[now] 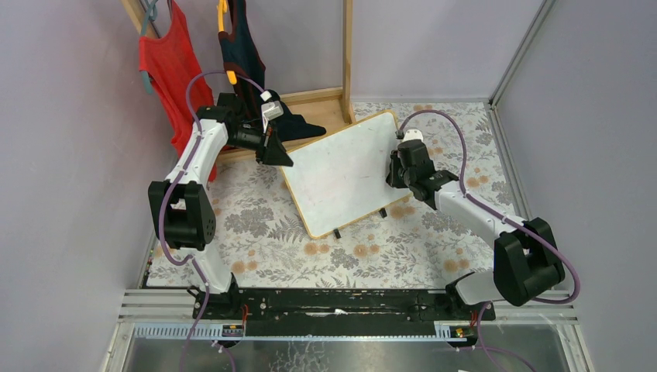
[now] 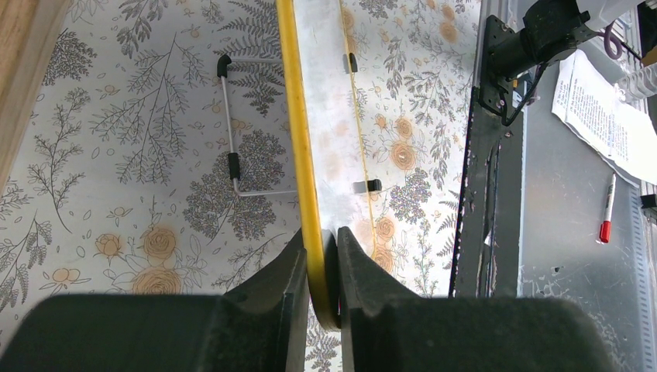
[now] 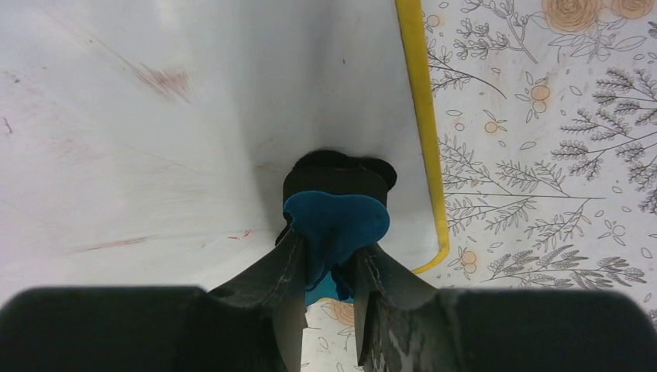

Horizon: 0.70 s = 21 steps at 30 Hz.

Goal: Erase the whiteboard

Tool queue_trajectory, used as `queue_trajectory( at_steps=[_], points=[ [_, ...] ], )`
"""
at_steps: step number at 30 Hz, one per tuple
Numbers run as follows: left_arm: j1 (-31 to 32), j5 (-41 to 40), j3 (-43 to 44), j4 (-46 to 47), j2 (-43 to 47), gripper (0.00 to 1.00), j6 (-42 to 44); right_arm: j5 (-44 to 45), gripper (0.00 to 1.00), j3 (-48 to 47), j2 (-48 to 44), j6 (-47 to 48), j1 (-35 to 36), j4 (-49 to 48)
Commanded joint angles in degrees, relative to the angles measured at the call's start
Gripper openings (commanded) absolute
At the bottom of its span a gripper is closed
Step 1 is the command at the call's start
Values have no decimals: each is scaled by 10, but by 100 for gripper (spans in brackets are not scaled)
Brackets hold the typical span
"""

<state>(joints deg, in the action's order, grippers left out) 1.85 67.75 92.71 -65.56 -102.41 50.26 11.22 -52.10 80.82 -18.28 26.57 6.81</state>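
So the whiteboard (image 1: 345,174) sits roughly mid-table on the flowery tablecloth (image 1: 256,225). It's turned at an angle and seems propped up on its wire stand (image 2: 229,116) rather than lying flat, which I guess is why it needs a helper. The left gripper (image 1: 280,159) has its jaws pinched onto the yellow frame (image 2: 297,132) at the corner on the left arm's side. That looks like it's purely to brace the board so it doesn't skate or fold down when it gets rubbed. The right gripper (image 3: 325,267) is clamped on a blue eraser (image 3: 337,221), with the black felt side pushed against the white face close to the right edge, near a rounded corner. Most of the face looks wiped. What's left is faint red smears (image 3: 166,77) and a few thin streaks further in from the eraser, so I'd call this late in the job. Next strokes probably need to head toward those marks, and pushing hard this near the edge could slide the eraser off the board.
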Motion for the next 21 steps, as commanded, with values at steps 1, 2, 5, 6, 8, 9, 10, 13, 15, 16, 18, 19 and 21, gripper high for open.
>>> queue_trajectory(
  at_steps=[1,2,5,6,8,9,10,13,15,16,18,19,21],
  points=[
    [18,-38,-22,-2,-2,0,43,-62,0,-1,-4,-27,19,-48],
    [18,-37,-22,-2,-2,0,43,-64,0,-4,-1,-30,27,-52],
    [19,-37,-19,-2,-3,0,42,-53,0,-23,13,-31,56,-52],
    [19,-37,-19,-2,-4,0,42,-50,0,-30,21,-32,65,-52],
    [19,-38,-19,-2,-4,0,41,-44,0,-43,33,-32,86,-52],
    [20,-38,-19,-2,-3,0,41,-42,0,-48,39,-34,90,-53],
    [20,-38,-19,-2,-4,0,41,-42,0,-52,44,-34,100,-55],
    [20,-39,-19,-2,-3,0,40,-35,0,-63,56,-36,113,-56],
    [20,-40,-20,-2,-3,0,41,-22,0,-64,58,-36,113,-54],
    [20,-41,-20,-2,-3,0,40,-14,0,-64,58,-34,113,-51],
    [21,-40,-20,-2,-3,0,41,13,0,-67,60,-24,110,-32],
    [21,-41,-20,-2,-3,0,41,21,0,-68,62,-21,104,-22],
    [21,-40,-20,-2,-3,0,40,22,0,-63,60,-18,82,-9]
  ],
)
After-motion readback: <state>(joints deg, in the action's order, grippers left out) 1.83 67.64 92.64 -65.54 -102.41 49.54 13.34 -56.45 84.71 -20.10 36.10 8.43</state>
